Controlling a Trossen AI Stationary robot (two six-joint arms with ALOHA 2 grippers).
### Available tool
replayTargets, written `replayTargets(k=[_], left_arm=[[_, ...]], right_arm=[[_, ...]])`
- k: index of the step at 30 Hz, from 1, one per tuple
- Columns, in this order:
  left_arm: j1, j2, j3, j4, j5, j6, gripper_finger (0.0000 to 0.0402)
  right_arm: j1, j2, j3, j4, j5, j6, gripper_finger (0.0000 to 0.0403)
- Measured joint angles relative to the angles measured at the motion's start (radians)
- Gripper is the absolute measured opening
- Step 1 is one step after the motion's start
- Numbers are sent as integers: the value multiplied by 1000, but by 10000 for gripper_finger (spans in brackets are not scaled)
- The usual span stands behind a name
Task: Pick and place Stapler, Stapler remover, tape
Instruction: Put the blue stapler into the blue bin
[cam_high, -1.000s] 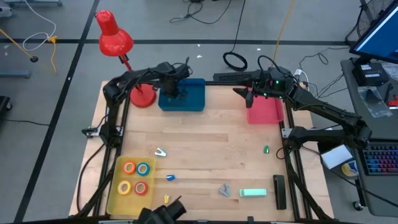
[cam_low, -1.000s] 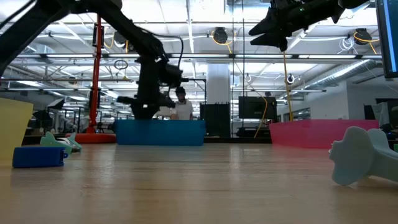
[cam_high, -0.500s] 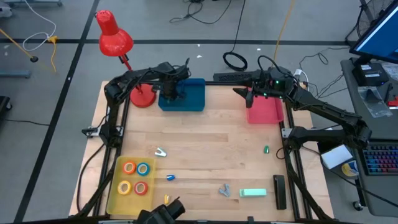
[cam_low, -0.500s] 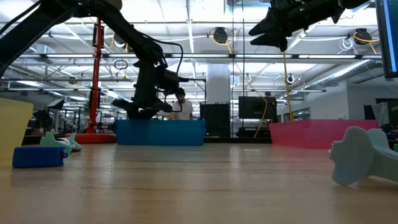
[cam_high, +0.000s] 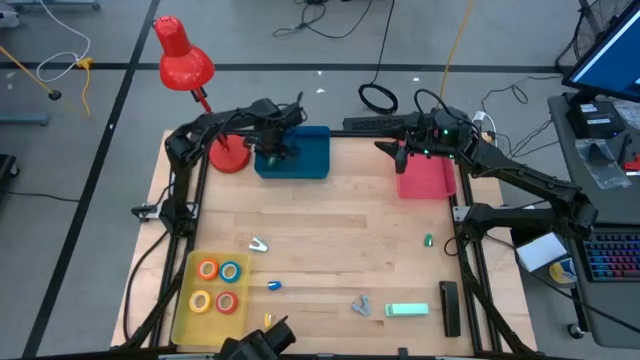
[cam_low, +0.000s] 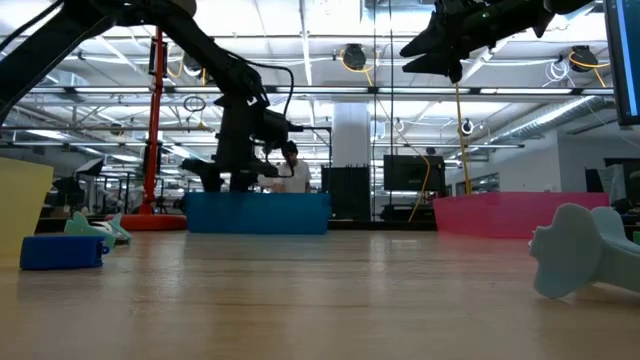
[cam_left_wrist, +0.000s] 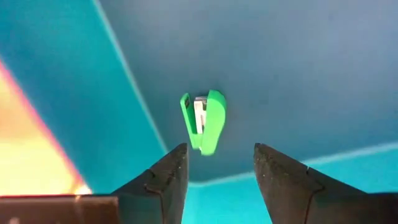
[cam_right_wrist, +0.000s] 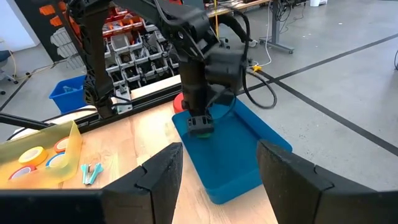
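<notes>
- my left gripper (cam_high: 275, 152) is hanging just over the blue bin (cam_high: 310, 158) at the back of the table (cam_high: 340, 250), fingers spread apart and gripping nothing
- through the left wrist cam i'm seeing a small green stapler (cam_left_wrist: 204, 121) lying loose on the blue bin floor, sitting clear of both fingers (cam_left_wrist: 165, 177)
- my right gripper (cam_high: 400, 158) is waiting up high over the pink bin (cam_high: 425, 180) at the back right, fingers standing apart and empty
- the right wrist cam is looking across at the left arm over the blue bin
- the tape is sitting in the yellow tray (cam_high: 185, 300) at the front left corner: orange roll (cam_high: 207, 268) and blue roll (cam_high: 230, 271) at the back, yellow roll (cam_high: 201, 301) and red roll (cam_high: 227, 302) in front, all four packed close
- a mint green stapler (cam_high: 407, 310) is lying near the front right, with a grey-blue staple remover (cam_high: 360, 305) just beside it
- other bits are lying around the wood: a pale remover-looking piece (cam_high: 258, 243) near the tray, a tiny blue thing (cam_high: 273, 285) in front of it, a tiny green thing (cam_high: 427, 240) over on the right
- a red lamp (cam_high: 185, 65) is standing at the back left, beside the blue bin
- a person (cam_low: 292, 170) is showing far off in the room behind the table in the low view
</notes>
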Motion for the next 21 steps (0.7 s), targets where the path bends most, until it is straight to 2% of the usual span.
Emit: replayTargets(k=[4, 8, 14, 21], left_arm=[[-27, -104, 0, -9, -12, 1, 177], [-116, -243, 0, -14, -32, 36, 173], [-326, -397, 0, -14, -43, 153, 172], [-574, -433, 1, -32, -44, 169, 172]], right_arm=[[0, 0, 0, 0, 0, 0, 196], [0, 0, 0, -1, -1, 0, 196], [0, 0, 0, -3, -1, 0, 196], [0, 0, 0, -7, -1, 0, 196]])
